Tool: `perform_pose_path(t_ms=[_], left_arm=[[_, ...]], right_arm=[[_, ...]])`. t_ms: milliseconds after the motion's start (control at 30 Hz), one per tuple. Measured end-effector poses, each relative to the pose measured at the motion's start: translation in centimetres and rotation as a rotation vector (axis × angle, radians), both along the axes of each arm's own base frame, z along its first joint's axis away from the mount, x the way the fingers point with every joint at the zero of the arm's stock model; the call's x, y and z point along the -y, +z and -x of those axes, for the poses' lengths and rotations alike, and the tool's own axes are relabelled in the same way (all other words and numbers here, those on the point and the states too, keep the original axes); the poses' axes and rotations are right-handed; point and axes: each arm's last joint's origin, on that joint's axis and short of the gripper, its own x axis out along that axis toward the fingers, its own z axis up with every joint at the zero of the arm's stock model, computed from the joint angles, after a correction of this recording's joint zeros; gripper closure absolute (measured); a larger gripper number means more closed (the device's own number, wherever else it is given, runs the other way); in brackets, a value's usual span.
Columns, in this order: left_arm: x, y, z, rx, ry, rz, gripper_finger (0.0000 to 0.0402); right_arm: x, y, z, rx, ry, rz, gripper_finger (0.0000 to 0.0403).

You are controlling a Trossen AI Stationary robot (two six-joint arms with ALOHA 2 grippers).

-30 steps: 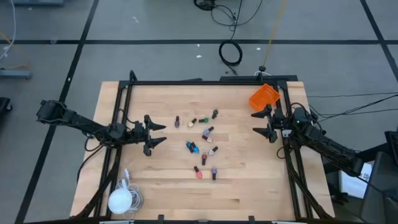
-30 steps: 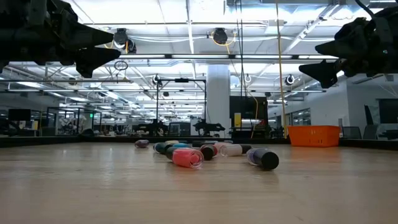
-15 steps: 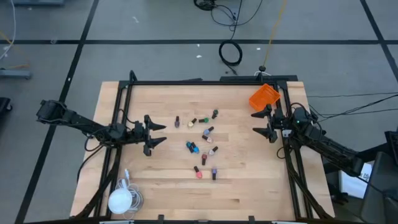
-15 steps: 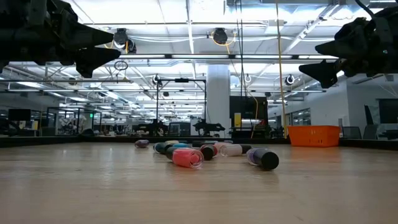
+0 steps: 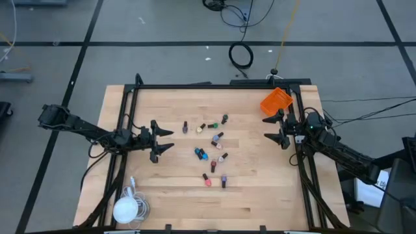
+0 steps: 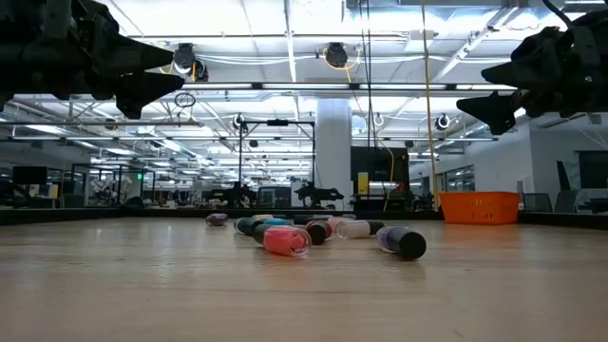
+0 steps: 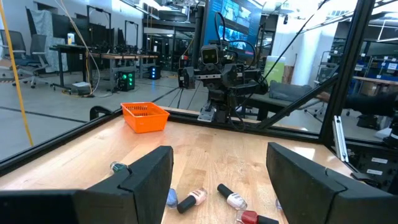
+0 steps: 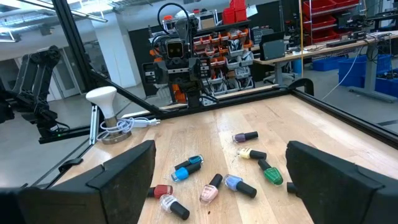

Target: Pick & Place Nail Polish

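Note:
Several tiny nail polish bottles (image 5: 211, 151) with dark caps lie scattered on their sides in the middle of the wooden table; they also show in the low view (image 6: 285, 239), the left wrist view (image 7: 193, 199) and the right wrist view (image 8: 214, 183). My left gripper (image 5: 168, 139) is open and empty, above the table to the left of the bottles. My right gripper (image 5: 270, 128) is open and empty, to their right, just near of the orange bin (image 5: 276, 101).
The orange bin stands at the table's far right corner; it also shows in the left wrist view (image 7: 144, 116). A white lamp with a coiled cord (image 5: 128, 207) sits at the near left corner. A black frame (image 5: 214, 85) runs along the table's edges. Bare wood surrounds the bottles.

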Motion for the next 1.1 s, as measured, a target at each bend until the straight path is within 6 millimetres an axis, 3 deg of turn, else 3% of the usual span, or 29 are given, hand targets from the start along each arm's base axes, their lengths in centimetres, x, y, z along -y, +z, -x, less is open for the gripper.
perform_pose_path(t_ms=[767, 1100], left_arm=[[0.0, 0.0, 0.0, 0.0, 0.0, -0.001, 0.0149], [-0.02, 0.08, 0.0, -0.004, 0.014, -0.107, 0.0149]], right_arm=[[0.0, 0.0, 0.0, 0.0, 0.0, 0.0, 0.0057], [0.0, 0.0, 0.0, 0.0, 0.0, 0.0, 0.0057]])
